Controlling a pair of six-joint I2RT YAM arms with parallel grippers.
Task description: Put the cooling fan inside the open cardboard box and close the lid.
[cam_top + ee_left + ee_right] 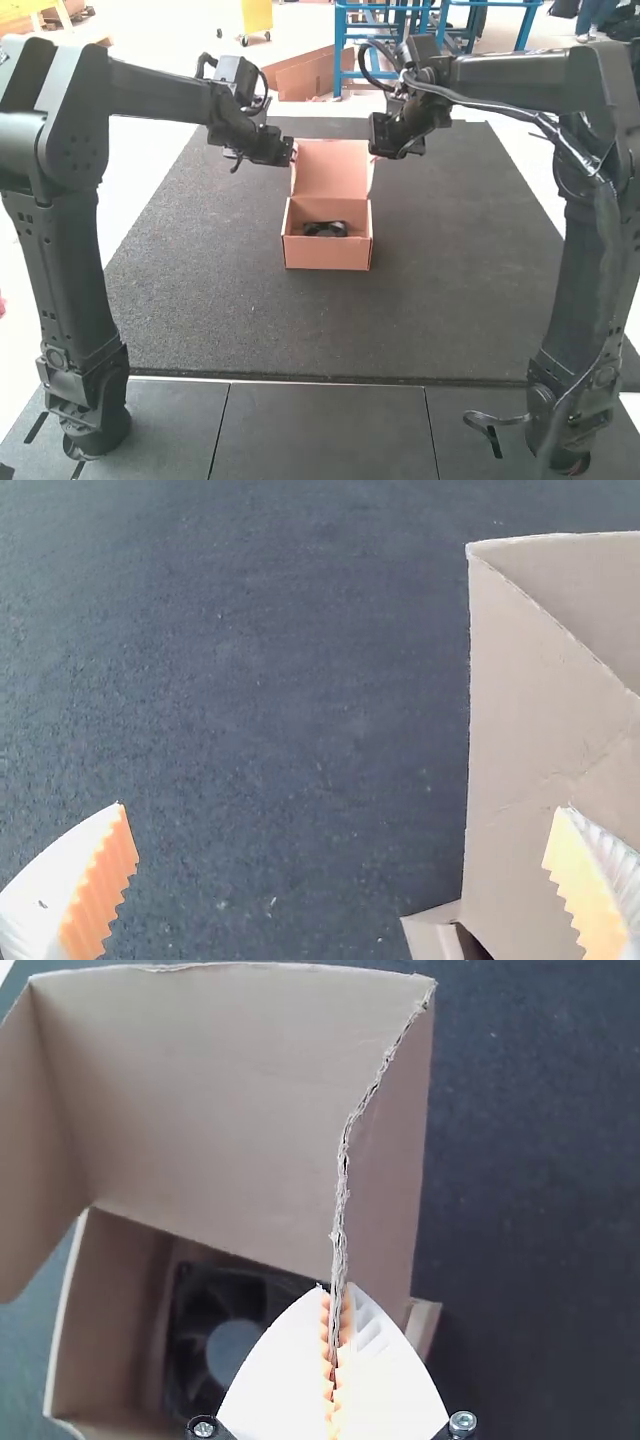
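Note:
An open cardboard box (327,250) stands mid-mat with its lid (333,170) upright at the back. The black cooling fan (325,229) lies flat inside it, also seen as a dark fan (225,1335) on the box floor. My right gripper (385,148) is at the lid's right side flap (385,1160), and its fingers (335,1360) are shut on that flap's edge. My left gripper (275,152) hovers at the lid's left edge, open (340,815), with the left flap (540,730) just inside one finger (590,890).
A dark mat (200,260) covers the table around the box, with bare room on every side. The table's front panels (320,430) lie near the arm bases.

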